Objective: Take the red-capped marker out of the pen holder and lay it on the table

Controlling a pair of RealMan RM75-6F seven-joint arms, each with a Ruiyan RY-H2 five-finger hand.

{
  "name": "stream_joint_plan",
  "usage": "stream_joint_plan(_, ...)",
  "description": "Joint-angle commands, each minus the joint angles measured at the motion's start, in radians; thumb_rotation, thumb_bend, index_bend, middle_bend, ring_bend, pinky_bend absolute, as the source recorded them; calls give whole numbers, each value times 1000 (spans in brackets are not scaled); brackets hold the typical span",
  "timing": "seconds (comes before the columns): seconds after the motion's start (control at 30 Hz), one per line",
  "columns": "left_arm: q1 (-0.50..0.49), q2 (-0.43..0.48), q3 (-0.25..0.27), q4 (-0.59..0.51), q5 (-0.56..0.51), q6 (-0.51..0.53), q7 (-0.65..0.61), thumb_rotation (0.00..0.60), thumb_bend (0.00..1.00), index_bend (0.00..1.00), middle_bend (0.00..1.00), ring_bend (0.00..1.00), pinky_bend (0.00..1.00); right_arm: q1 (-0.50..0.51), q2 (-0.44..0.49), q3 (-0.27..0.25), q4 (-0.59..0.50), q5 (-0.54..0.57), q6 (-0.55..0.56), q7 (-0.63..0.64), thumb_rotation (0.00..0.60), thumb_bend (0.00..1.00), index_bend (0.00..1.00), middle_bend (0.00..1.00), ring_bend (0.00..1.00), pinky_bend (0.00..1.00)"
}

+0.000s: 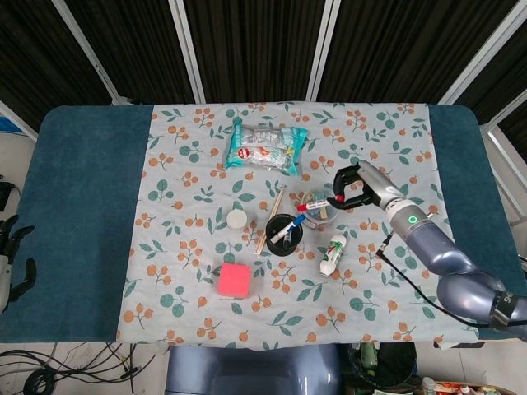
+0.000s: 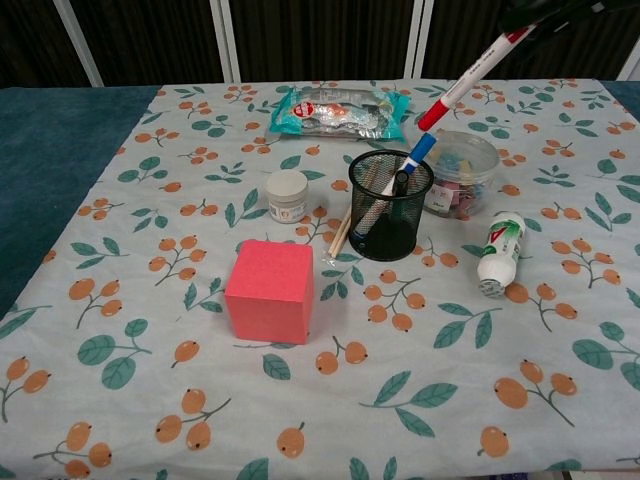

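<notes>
- The table [image 1: 82,206] has a teal top, covered across the middle by a leaf-and-berry cloth [image 2: 150,330].
- The right arm [image 1: 449,263] reaches in from the lower right.
- The snack bag [image 1: 266,149] lies at the far side of the cloth.
- The right hand [image 1: 356,186] grips the rear end of the red-capped marker [image 2: 470,78]; the marker is lifted clear above the pen holder, slanting, red cap downward.
- The left hand [image 1: 12,255] is at the left edge beside the table, only partly seen; its fingers are partly open.
- The pink cube [image 2: 269,291] stands near the pen holder, toward the robot.
- The black mesh pen holder [image 2: 389,208] stands upright with a blue-capped marker [image 2: 415,155] inside.
- A clear tub [image 2: 462,170] sits just behind the holder.
- A white bottle [image 2: 498,252] lies on its side right of the holder.
- A small white jar [image 2: 287,195] stands to the holder's left.
- Chopsticks [image 1: 271,219] lie beside the holder.
</notes>
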Motion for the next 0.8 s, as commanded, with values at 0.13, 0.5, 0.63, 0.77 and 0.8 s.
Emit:
stream_joint_plan(0.13,1,0,0,-1,2,3,3,600,542,191,39,8,0,-59,45,4,26,-43,-19,40,600,445,689,678,399,260)
stream_joint_plan(0.5,1,-2,2,-2,5,4,11,600,542,191,39,8,0,-160,17,-39,133,-136,-10,76,600,453,700,678,399,260)
stream_joint_plan(0.63,0,-3,2,-3,5,3,12,600,543,191,39,8,0,-172,-17,-60,177,-150,-7,73,600,465,701,678,399,260)
stream_joint_plan(0.77,0,-4,3,-2,7,4,15,600,542,191,39,8,0,-175,-69,-79,218,-157,0,67,600,466,705,678,399,260)
stream_joint_plan(0.8,0,-4,3,-2,6,4,16,600,542,192,39,8,0,-176,-84,-82,228,-157,5,65,600,466,706,678,399,260)
